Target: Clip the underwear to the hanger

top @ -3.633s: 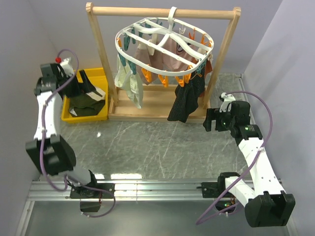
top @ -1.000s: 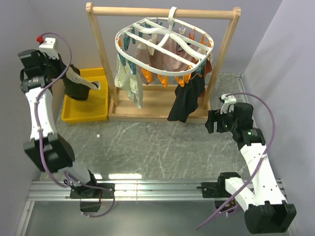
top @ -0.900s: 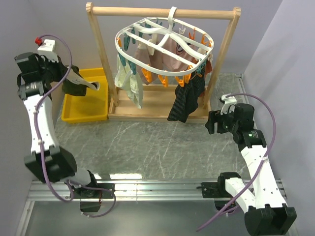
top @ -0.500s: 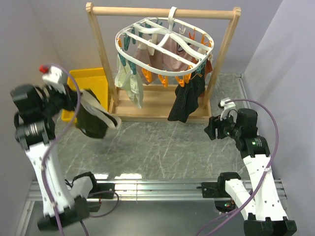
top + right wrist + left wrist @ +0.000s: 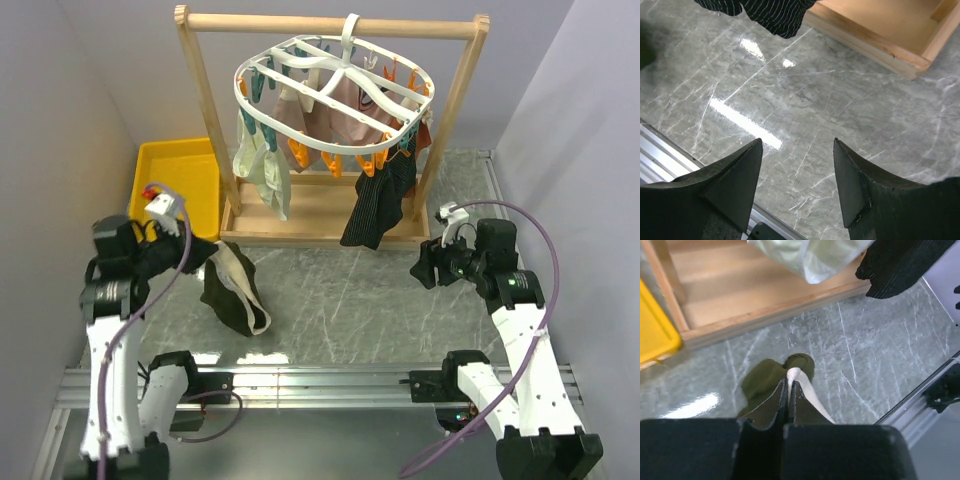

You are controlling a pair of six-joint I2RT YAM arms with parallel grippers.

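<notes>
The olive-green underwear (image 5: 232, 293) with its pale waistband hangs from my left gripper (image 5: 196, 258), low over the marble table at front left. In the left wrist view the jaws (image 5: 788, 385) are shut on the waistband, and the underwear (image 5: 767, 385) droops below them. The white oval hanger (image 5: 335, 100) with orange and teal clips hangs by its hook from the wooden rail, up and to the right of the underwear. My right gripper (image 5: 424, 264) hovers at right, open, with only bare marble between its fingers (image 5: 797, 145).
A yellow bin (image 5: 182, 178) sits at back left. The wooden rail frame (image 5: 330, 24) stands on a wooden base (image 5: 325, 215). A black ribbed garment (image 5: 378, 205), a pale cream one (image 5: 262, 170) and pinkish ones (image 5: 345, 120) hang from the hanger. A metal rail (image 5: 320, 385) runs along the near edge.
My left arm has lifted the underwear out of the yellow bin and swung it forward over the table. The right gripper has narrowed a little and shifted slightly.
</notes>
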